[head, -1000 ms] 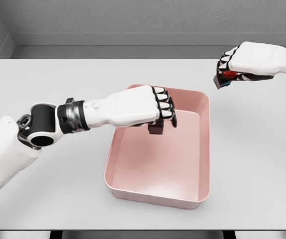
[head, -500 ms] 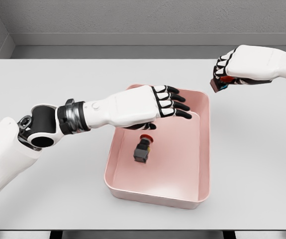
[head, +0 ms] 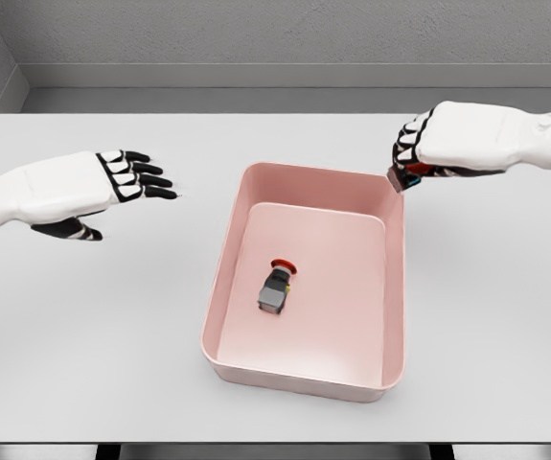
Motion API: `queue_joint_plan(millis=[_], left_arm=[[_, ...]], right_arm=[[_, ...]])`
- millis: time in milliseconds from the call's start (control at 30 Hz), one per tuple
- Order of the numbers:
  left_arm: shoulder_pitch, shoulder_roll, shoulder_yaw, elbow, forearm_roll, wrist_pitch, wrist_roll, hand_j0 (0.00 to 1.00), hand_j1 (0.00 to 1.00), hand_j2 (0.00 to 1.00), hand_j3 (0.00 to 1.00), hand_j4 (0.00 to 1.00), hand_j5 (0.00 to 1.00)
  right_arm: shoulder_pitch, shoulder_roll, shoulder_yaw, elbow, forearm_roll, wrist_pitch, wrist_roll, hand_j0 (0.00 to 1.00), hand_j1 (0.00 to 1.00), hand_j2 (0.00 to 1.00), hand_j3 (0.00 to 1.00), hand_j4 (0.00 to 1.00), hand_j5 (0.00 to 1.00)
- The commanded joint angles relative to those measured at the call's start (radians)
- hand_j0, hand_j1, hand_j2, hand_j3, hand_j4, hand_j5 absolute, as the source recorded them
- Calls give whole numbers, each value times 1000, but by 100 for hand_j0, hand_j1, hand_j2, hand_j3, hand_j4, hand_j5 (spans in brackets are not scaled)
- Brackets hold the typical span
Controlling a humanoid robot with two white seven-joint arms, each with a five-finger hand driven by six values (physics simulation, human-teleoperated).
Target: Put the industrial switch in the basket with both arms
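A pink basket (head: 396,287) sits in the middle of the white table. Inside it lies one industrial switch (head: 275,287), dark grey with a red button, on its side on the basket floor. My left hand (head: 131,177) hovers over the table to the left of the basket, fingers spread and holding nothing. My right hand (head: 411,153) is above the basket's far right corner, curled around a second switch (head: 406,176), of which only a dark body with red and blue bits shows below the fingers.
The white table (head: 112,326) stretches around the basket on all sides. A grey wall runs along the table's far edge.
My left hand let the switch drop into the basket, opened and drew back left, clear of the basket. My right hand carried its switch left toward the basket's far right corner.
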Motion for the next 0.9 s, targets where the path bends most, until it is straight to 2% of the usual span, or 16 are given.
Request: queue_joint_plan(millis=[0, 67, 300, 533, 633, 700, 767, 867], left_arm=[[2, 41, -1, 4, 15, 1, 1, 100, 100, 100, 100, 100, 100], [18, 39, -1, 6, 10, 1, 1, 100, 100, 100, 100, 100, 100], [18, 39, -1, 6, 10, 1, 1, 100, 100, 100, 100, 100, 100], [20, 41, -1, 7, 12, 1, 1, 100, 100, 100, 100, 100, 100], [20, 42, -1, 7, 12, 1, 1, 100, 100, 100, 100, 100, 100], [20, 44, -1, 7, 12, 1, 2, 100, 100, 100, 100, 100, 100], [20, 45, 1, 7, 12, 1, 2, 100, 100, 100, 100, 100, 100], [20, 59, 1, 7, 12, 1, 2, 100, 100, 100, 100, 100, 100]], right_arm=[[0, 20, 8, -12, -5, 3, 1, 40, 40, 40, 40, 40, 40], [0, 34, 11, -21, -5, 3, 1, 40, 40, 40, 40, 40, 40], [-8, 75, 41, -29, -5, 3, 4, 40, 40, 40, 40, 40, 40], [-9, 75, 46, -31, -5, 3, 7, 42, 42, 42, 42, 42, 42], [-32, 89, 46, -32, -5, 3, 8, 65, 65, 65, 65, 65, 65], [-32, 89, 46, -32, -5, 3, 4, 90, 90, 90, 90, 90, 90], [-44, 101, 46, -34, -5, 3, 4, 96, 96, 96, 96, 96, 96], [-55, 110, 44, -37, -5, 3, 1, 98, 98, 98, 98, 98, 98]])
